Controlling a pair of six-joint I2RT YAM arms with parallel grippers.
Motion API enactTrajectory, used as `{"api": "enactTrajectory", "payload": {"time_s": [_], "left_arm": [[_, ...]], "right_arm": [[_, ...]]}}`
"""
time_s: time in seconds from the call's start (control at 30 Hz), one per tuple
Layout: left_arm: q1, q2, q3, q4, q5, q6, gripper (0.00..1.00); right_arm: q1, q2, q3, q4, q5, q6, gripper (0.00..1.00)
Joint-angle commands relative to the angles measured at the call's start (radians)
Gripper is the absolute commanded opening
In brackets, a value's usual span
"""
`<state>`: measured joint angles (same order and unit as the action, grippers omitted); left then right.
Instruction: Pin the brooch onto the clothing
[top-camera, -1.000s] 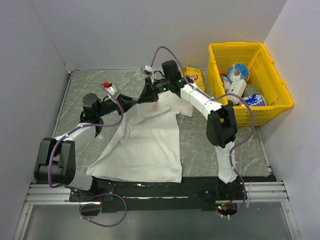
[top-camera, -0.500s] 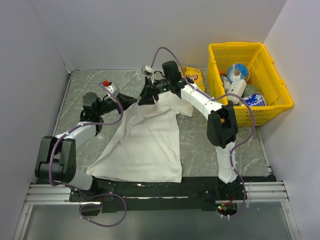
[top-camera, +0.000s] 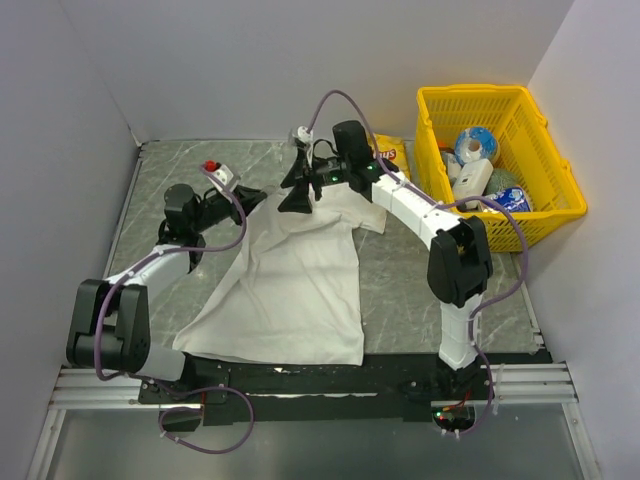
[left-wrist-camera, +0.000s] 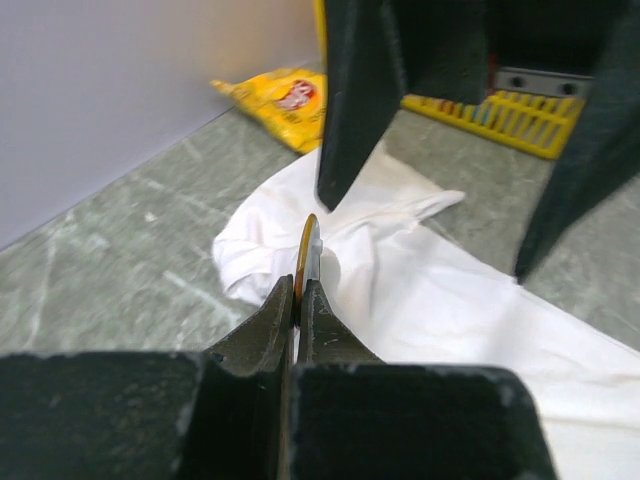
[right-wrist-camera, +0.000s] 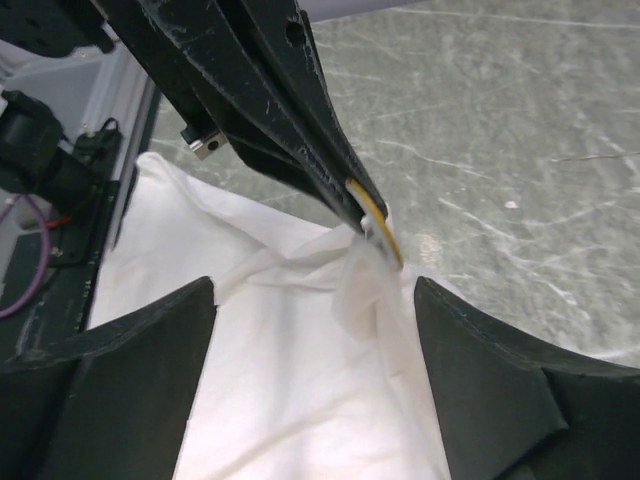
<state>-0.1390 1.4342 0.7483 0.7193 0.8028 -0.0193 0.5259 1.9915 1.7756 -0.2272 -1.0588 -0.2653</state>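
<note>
Starting at the near edge of the table, the hem of the white T-shirt lies flat just beyond the arm bases, and the cloth runs away from them toward the far wall, narrowing to its neck end. Both arms reach to that neck end. The left gripper comes in from the left, its two fingers pressed together on the brooch, a thin golden disc seen edge-on that stands up from between the tips. From the right wrist camera the brooch sits right at a bunched fold of the shirt that rises up to meet it; whether it is pinned through the cloth cannot be told. The right gripper hangs over the same spot from the far side, pointing down at the shirt with its jaws spread wide and nothing in their grip. In the left wrist view its dark fingers both stand to the right of the brooch, well apart from each other and not touching it. Beyond the grippers a sleeve of the shirt spreads out on the table. Farther back, near the wall, lies a yellow crisp bag, and just to its right stands a yellow basket with a few small goods inside, too small to name.
</note>
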Motion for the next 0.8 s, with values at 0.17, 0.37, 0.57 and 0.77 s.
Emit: {"api": "enactTrajectory", "payload": {"time_s": [0.17,0.37,0.57,0.77], "left_arm": [[-0.115,-0.149,0.036,-0.231,-0.344,0.200,0.01],[-0.223,-0.115,0.062,-0.360,-0.589,0.168,0.01],[-0.379,-0.040,0.040,-0.397,-0.735,0.182,0.02],[-0.540,0.028,0.046,-0.457,-0.800,0.193,0.20]], "right_arm": [[-0.084,-0.157,-0.180,0.270,0.291,0.257,1.00],[-0.142,-0.223,-0.315,0.331,0.407,0.394,1.00],[-0.175,-0.229,-0.302,0.237,0.503,0.500,1.00],[-0.178,-0.163,-0.150,-0.018,0.560,0.523,1.00]]}}
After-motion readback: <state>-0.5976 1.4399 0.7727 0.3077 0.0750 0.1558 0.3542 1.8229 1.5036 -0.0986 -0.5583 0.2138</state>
